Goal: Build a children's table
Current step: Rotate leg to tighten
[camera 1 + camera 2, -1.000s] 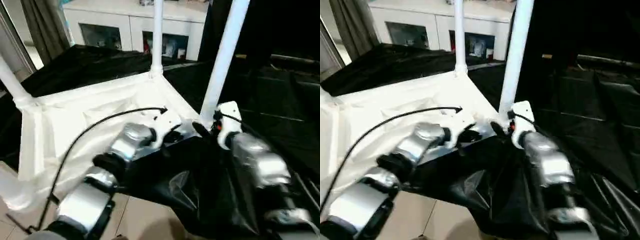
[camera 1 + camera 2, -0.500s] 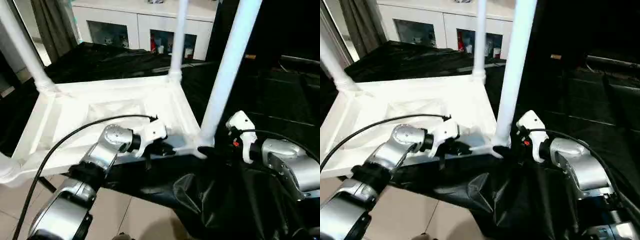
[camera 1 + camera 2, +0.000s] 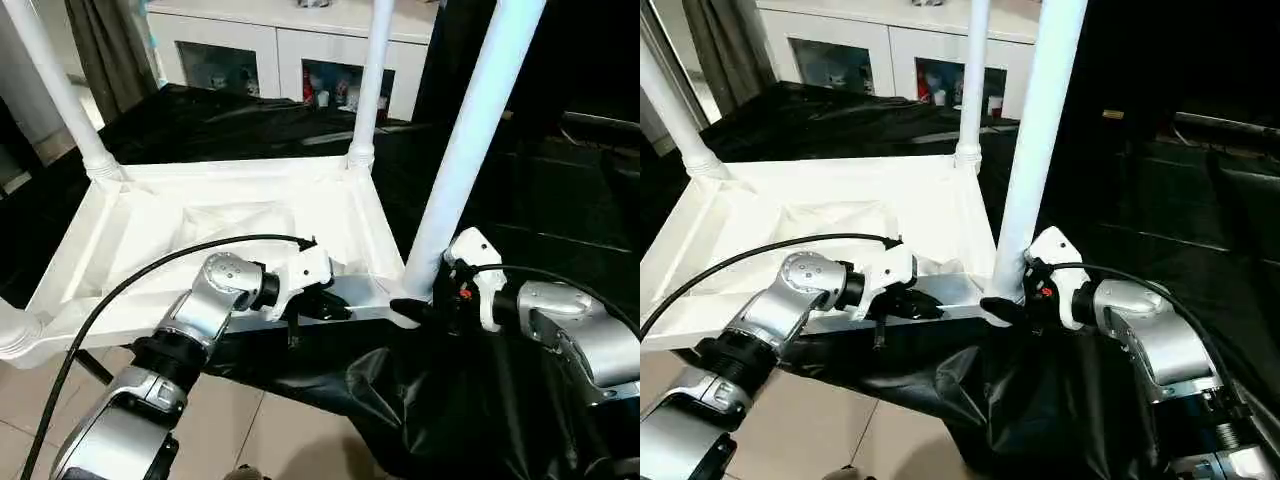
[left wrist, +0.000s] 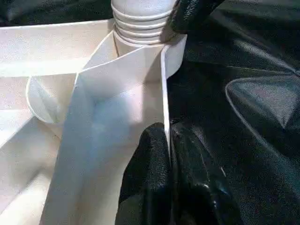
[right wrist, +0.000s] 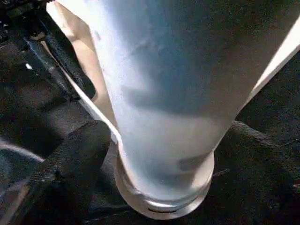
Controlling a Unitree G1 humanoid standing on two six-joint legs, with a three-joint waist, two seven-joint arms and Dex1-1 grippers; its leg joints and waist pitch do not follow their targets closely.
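1. Tabletop [image 3: 230, 235] lies upside down on the black-draped surface [image 3: 560, 210], ribbed underside up, near edge overhanging the tiled floor [image 3: 290, 440].
2. Four legs stand up from the corners: near-right leg [image 3: 470, 150], far-right leg [image 3: 372, 80], far-left leg [image 3: 55, 85], and the near-left corner socket [image 3: 15, 335] at the picture edge with its leg barely visible.
3. Left tool [image 4: 168, 187] is pinched shut on the thin near rim of the tabletop, just beside the near-right socket [image 4: 140, 33]. Good anchor; hold that pinch.
4. Right tool [image 5: 154, 154] stands wide, one finger [image 5: 70, 159] on either side of the near-right leg base, just above the ribbed collar. I can't tell whether the pads touch the tube.
5. Step in hand, as I read it: seating or checking this last leg. Task looks nearly done.
6. To do it well: close the right tool low on the tube, near the collar, not high up, since the taper makes it slippery. Push straight down along the leg axis; any sideways load tips the tabletop on the slick black sheet.
7. Risk: the overhanging near edge. Left tool must resist both lift and slide toward the floor.
8. Check the collar sits flush all round before letting go.
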